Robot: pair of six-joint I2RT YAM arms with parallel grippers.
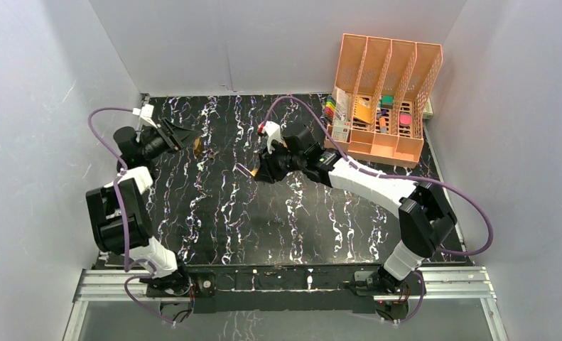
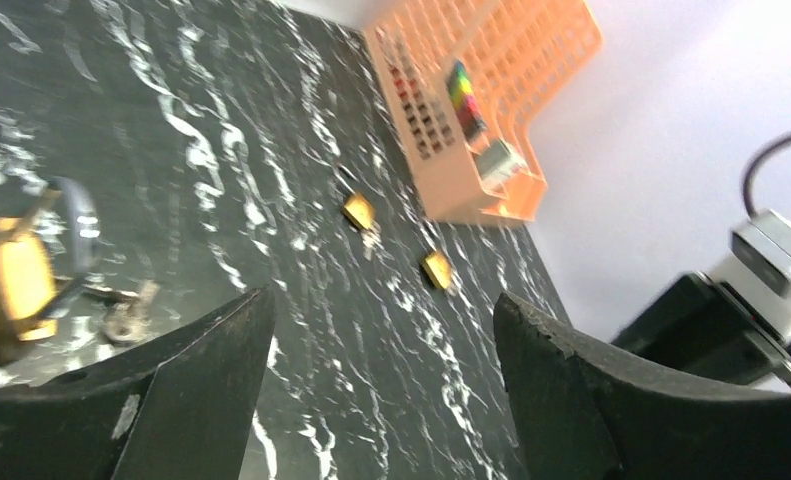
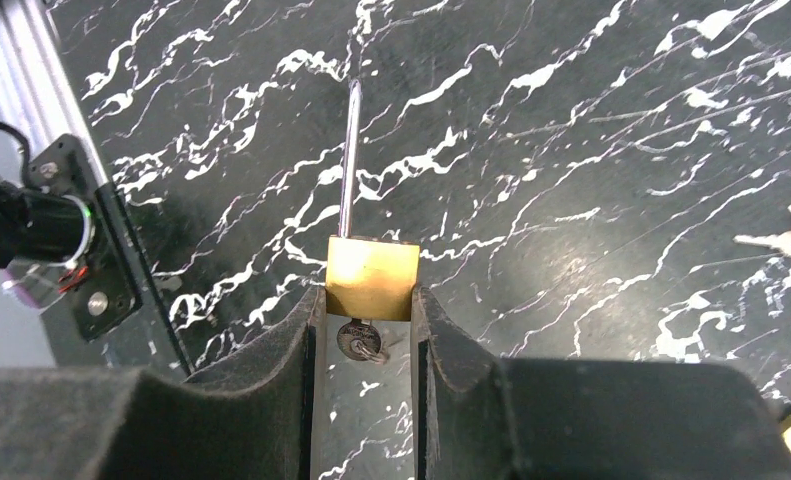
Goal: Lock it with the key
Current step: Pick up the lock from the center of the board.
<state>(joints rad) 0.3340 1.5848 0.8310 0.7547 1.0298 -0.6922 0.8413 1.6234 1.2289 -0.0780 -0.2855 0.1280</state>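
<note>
Currently right gripper [image 3: 369, 300] pinches brass padlock [image 3: 371, 272], shackle [image 3: 348, 160] toward 12 o'clock, key [image 3: 359, 342] seated at 6; left gripper [image 2: 381, 300] spread, unloaded. Next, judged: left must grasp and turn key.

Orange four-slot mesh file rack [image 1: 384, 92] at far right corner of black marble-pattern bench [image 1: 214, 220]. Coloured markers [image 1: 330, 109] at its left end, pink item [image 1: 405, 119] further right. Aluminium rail [image 1: 278, 280] along near edge. White walls [image 1: 22, 106] around.
</note>
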